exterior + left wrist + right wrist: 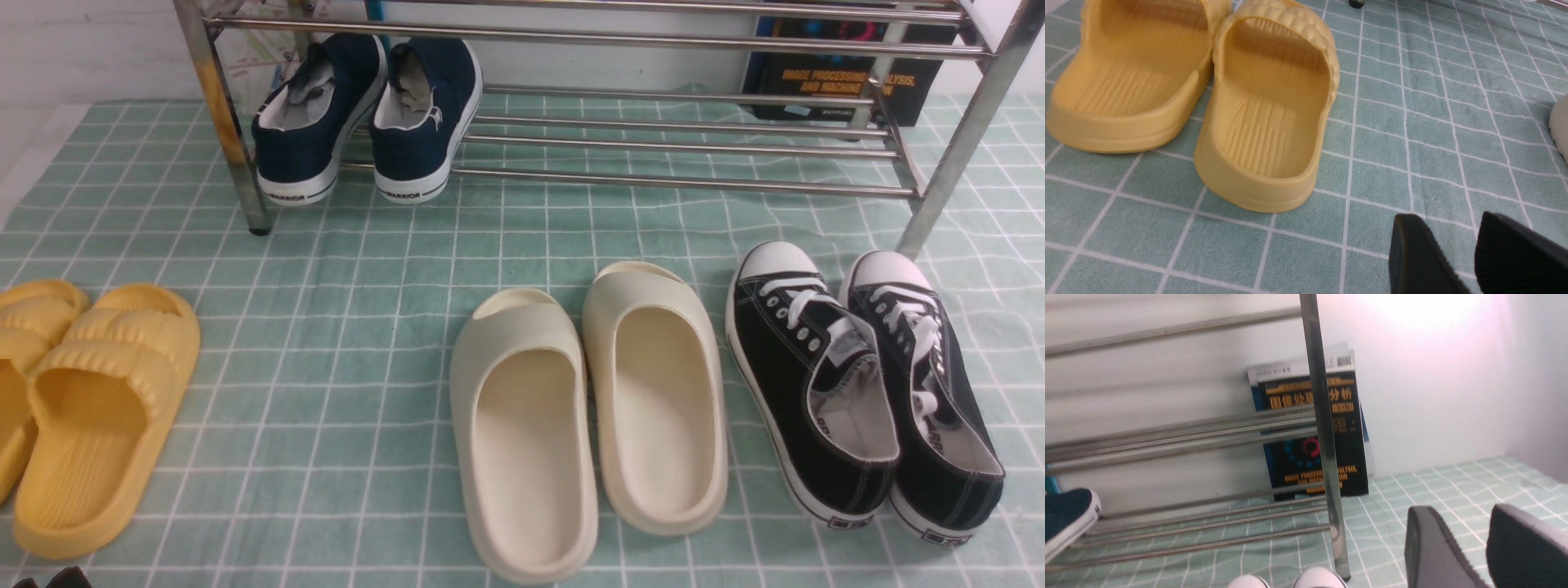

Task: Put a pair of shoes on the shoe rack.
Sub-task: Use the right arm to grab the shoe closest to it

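Observation:
The pair of black sneakers stands side by side on the green checked cloth at the front right, left shoe and right shoe, toes toward the shoe rack. Their white toe caps show at the edge of the right wrist view, beside the rack's chrome corner post. My right gripper is open and empty, hovering above the cloth near that post. My left gripper is open and empty, low over the cloth next to the yellow slides.
Navy slip-on sneakers sit on the rack's lower shelf at the left. Cream slides lie mid-front, and yellow slides front left. A dark book leans on the wall behind the rack's right end.

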Tool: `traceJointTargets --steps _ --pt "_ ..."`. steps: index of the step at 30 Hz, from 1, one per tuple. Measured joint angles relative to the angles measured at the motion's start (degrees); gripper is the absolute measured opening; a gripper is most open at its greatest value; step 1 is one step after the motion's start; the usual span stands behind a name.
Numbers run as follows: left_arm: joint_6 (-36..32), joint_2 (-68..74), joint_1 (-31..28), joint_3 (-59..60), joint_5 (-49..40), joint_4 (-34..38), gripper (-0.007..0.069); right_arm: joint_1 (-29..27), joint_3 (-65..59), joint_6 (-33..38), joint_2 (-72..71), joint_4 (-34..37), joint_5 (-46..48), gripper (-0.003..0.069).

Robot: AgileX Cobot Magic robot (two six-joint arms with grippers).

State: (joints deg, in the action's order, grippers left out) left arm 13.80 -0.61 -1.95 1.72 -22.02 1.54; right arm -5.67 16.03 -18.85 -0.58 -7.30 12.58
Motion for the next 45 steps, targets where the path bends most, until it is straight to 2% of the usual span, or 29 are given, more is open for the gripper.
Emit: traceJointTargets --steps 12,18,21,26,28,29,32,37,43,45 --pt "0.0 0.0 0.0 0.0 0.0 0.0 0.0238 0.0 1.4 -1.4 -0.1 1.7 2.1 0.0246" --pt "0.0 0.0 0.0 0.0 0.0 0.0 0.0238 0.0 1.9 -1.4 2.1 3.5 8.7 0.0224" --pt "0.0 0.0 0.0 0.0 0.0 0.0 0.0238 0.0 5.4 1.3 10.0 5.9 15.6 0.0178" --pt "0.0 0.0 0.0 0.0 0.0 0.0 0.0238 2.2 13.3 11.2 24.5 11.2 24.1 0.0083" --pt "0.0 0.0 0.0 0.0 0.0 0.1 0.0238 6.0 20.2 18.4 35.5 16.5 31.5 0.0005" --pt "0.0 0.0 0.0 0.0 0.0 0.1 0.0238 7.7 22.5 20.5 39.5 17.9 34.3 -0.0002" --pt "0.0 0.0 0.0 0.0 0.0 0.2 0.0238 13.4 28.8 24.7 49.8 19.7 41.0 -0.0004" --pt "0.0 0.0 0.0 0.0 0.0 0.2 0.0238 20.6 38.5 26.1 64.2 19.8 47.3 -0.0002" --pt "0.0 0.0 0.0 0.0 0.0 0.2 0.0238 21.8 46.0 26.5 78.0 19.4 48.1 0.0023" --pt "0.0 0.0 0.0 0.0 0.0 0.2 0.0238 22.4 48.7 26.5 83.8 19.1 49.5 0.0078"
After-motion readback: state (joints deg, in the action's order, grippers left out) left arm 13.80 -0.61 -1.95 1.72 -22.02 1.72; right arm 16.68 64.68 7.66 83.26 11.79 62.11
